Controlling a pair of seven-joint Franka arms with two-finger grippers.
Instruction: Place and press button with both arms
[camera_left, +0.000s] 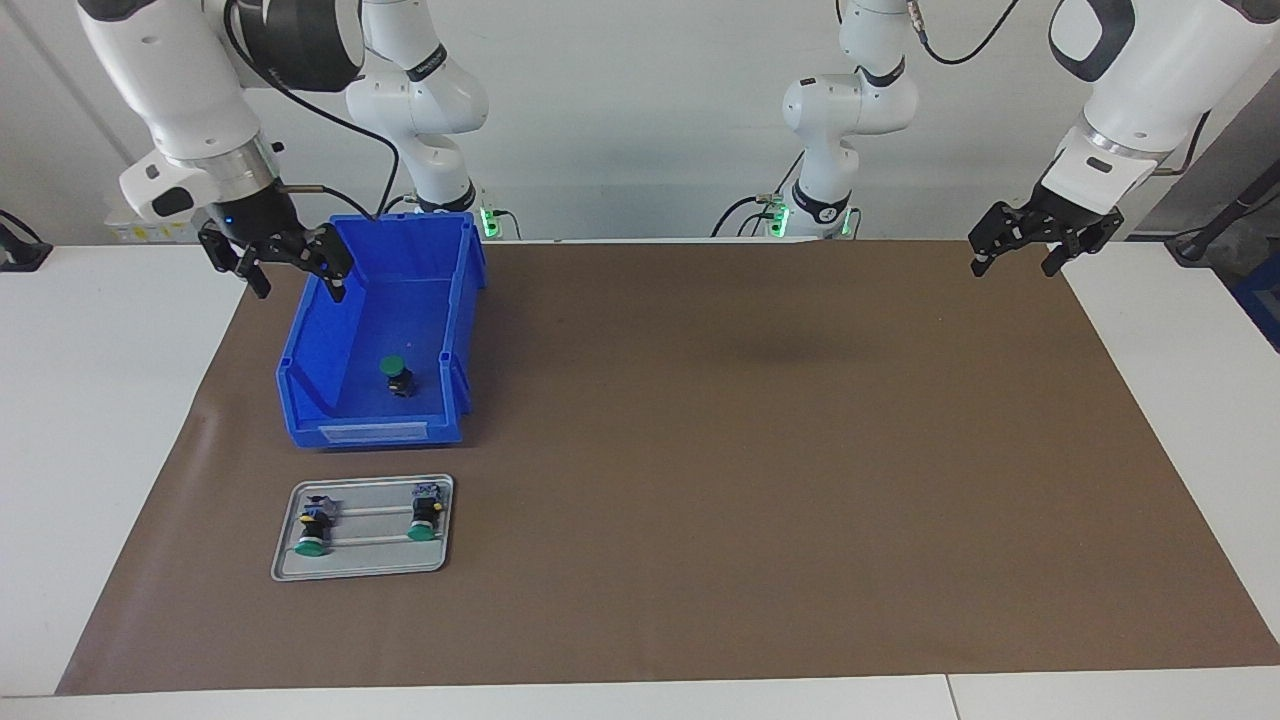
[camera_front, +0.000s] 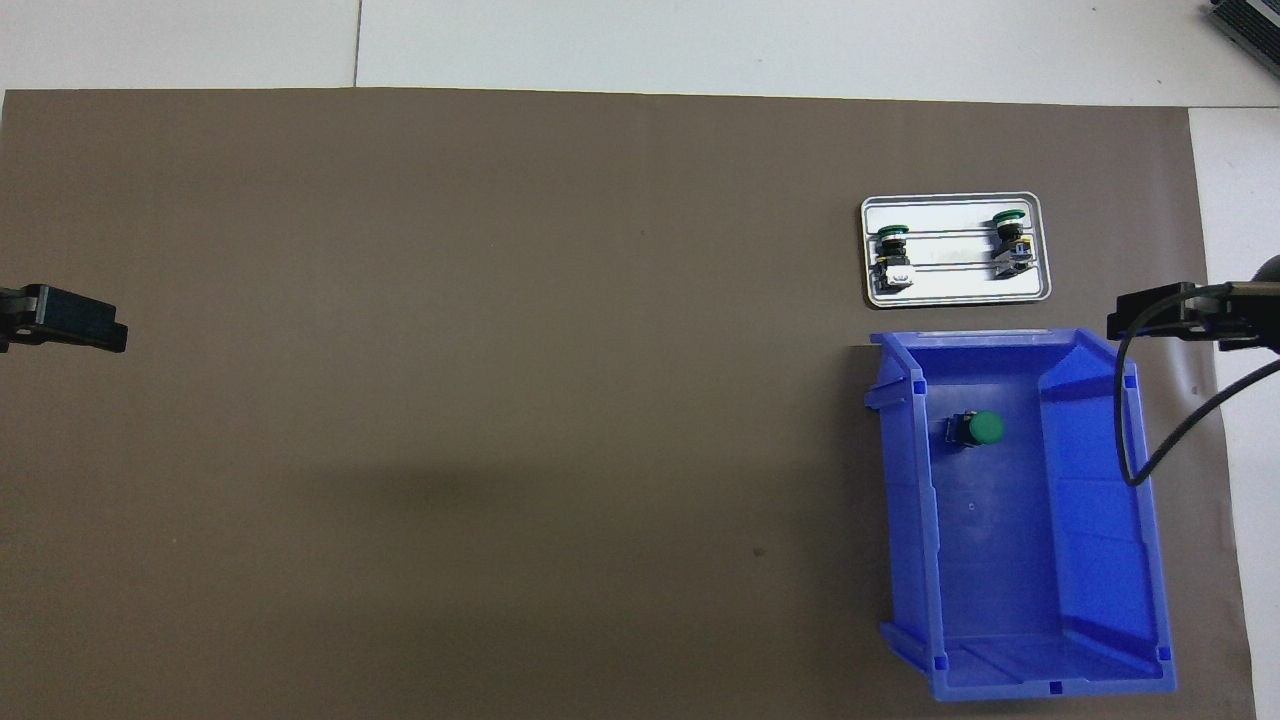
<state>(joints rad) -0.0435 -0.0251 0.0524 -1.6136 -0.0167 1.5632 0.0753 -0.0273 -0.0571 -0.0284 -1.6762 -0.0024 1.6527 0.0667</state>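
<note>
One green-capped button (camera_left: 397, 375) (camera_front: 978, 428) stands inside the blue bin (camera_left: 372, 432) (camera_front: 1100, 530), near its lower front wall. Two more buttons (camera_left: 313, 530) (camera_left: 424, 517) lie on their sides on the grey metal tray (camera_left: 365, 558) (camera_front: 950, 288), which sits farther from the robots than the bin. My right gripper (camera_left: 298, 280) (camera_front: 1150, 315) hangs open and holds nothing, in the air over the bin's rim at the right arm's end of the table. At the left arm's end, my left gripper (camera_left: 1012, 266) (camera_front: 75, 322) waits open and raised above the mat's edge.
A brown mat (camera_left: 750, 450) covers most of the white table. The bin and tray stand together toward the right arm's end. A black cable (camera_front: 1135, 440) from the right wrist hangs over the bin's side wall.
</note>
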